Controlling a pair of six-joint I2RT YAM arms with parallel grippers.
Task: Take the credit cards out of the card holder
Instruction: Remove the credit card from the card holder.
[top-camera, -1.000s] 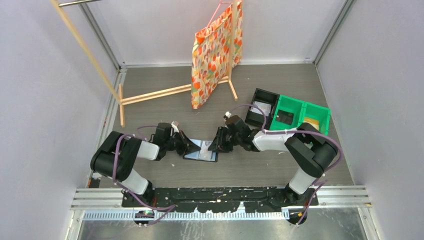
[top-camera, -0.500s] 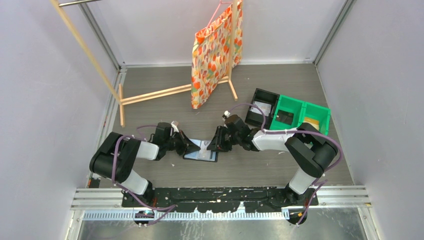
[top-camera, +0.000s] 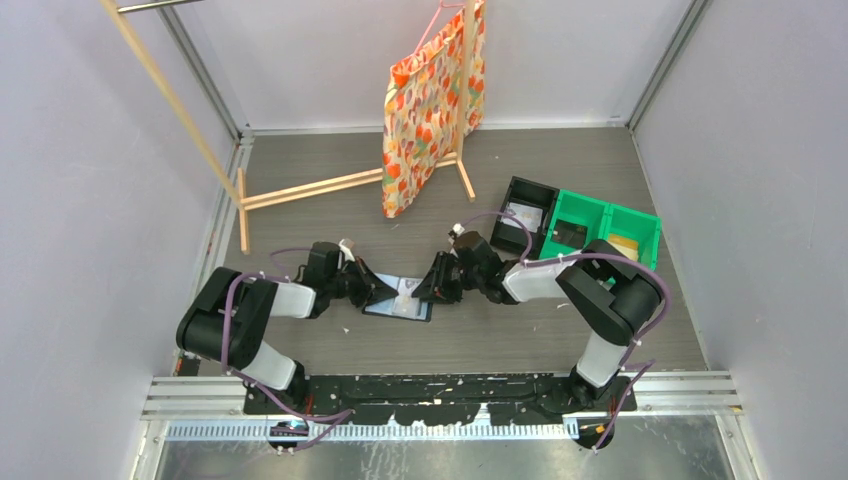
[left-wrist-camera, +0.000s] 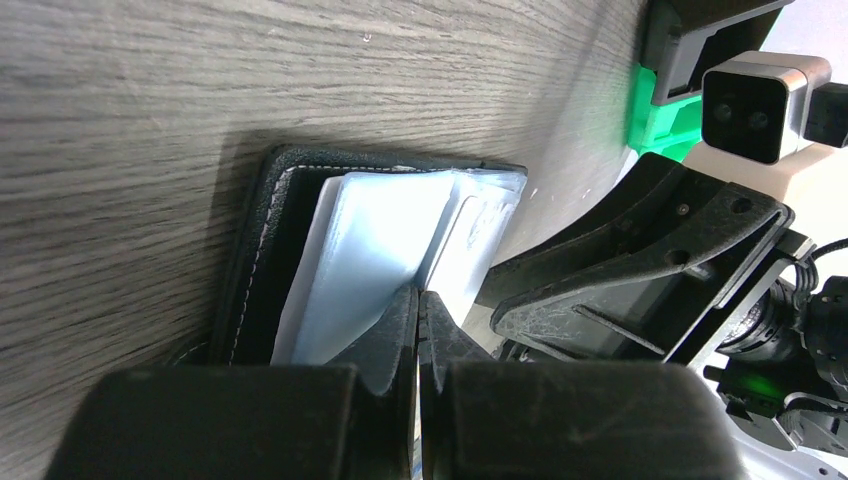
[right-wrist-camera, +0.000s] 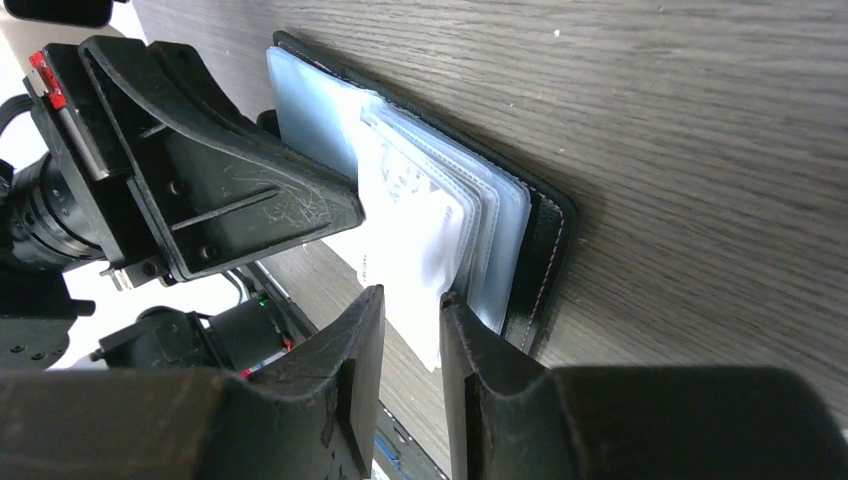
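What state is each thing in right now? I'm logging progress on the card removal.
card holder: open, lying flat.
credit card: partly slid out of its pocket.
left gripper: shut, tips on the holder's inside.
right gripper: partly open, astride the card's corner.

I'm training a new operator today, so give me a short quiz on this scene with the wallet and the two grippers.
1. True or false: the left gripper is open above the card holder.
2. The pale credit card pokes out between the jaws of: A the right gripper, B the left gripper, C neither.
3. Fill in: the card holder lies ____ (open or closed).
Key: 1 false, it is shut, its tip over the holder's inside; 2 A; 3 open.
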